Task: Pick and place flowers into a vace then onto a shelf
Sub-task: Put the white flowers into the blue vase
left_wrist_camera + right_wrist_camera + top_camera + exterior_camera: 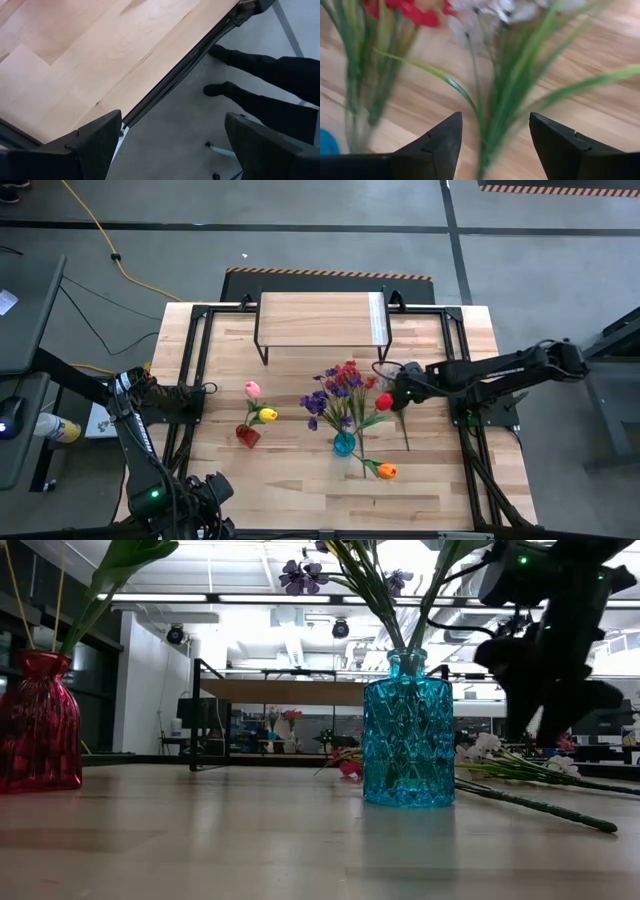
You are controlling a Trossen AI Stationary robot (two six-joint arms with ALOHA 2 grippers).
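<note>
The right claw [492,145] hangs just beside the blue vase [343,444], fingers spread, with green stems [492,125] between them; contact is probably not yet made. A red tulip [384,402] sits at that claw. The approach suits lifting loose flowers from the table [290,485]. The shelf [318,318] stands clear at the far edge. The left claw [170,145] waits open beyond the near-left table edge.

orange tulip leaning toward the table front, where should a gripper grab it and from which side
Probably mid-stem, from straight above: the orange tulip stands in the blue vase with its thin green stem leaning out toward the table front. Fingers should straddle the stem crosswise, clear of the soft head.
</note>
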